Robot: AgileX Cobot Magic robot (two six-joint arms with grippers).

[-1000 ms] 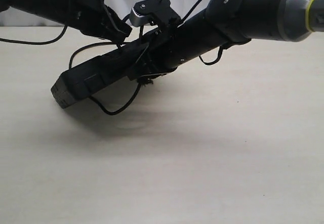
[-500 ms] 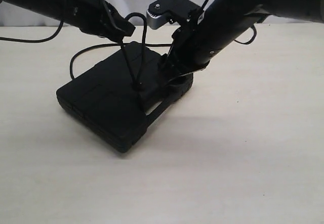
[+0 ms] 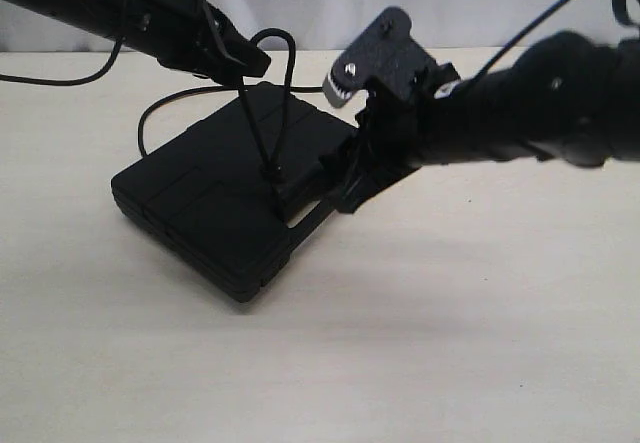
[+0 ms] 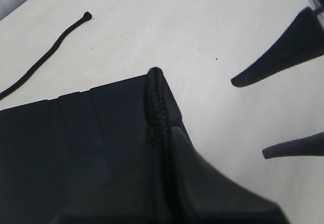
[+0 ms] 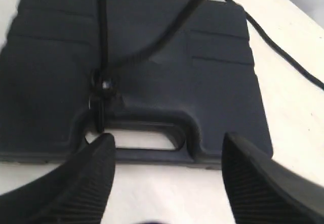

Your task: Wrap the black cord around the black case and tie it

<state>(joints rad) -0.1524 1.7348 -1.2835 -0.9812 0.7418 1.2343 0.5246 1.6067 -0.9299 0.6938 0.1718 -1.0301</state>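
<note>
Right wrist view shows the right gripper [image 5: 168,142] with its jaws spread wide and nothing between them. Its two ribbed fingers [image 5: 88,181] stand just before the handle edge of the black case [image 5: 212,82], one on each side of the handle cut-out, and I cannot tell if they touch it. The black cord [image 5: 101,47] passes through this cut-out and has a small knot just beside it, on the lid. The left gripper [image 3: 245,61] has its jaws pressed together on the cord and holds it above the case, so one strand runs straight from the knot up to it. The case lies flat on the table [image 3: 450,313], and a loose end of the cord rests on the table beside it.
</note>
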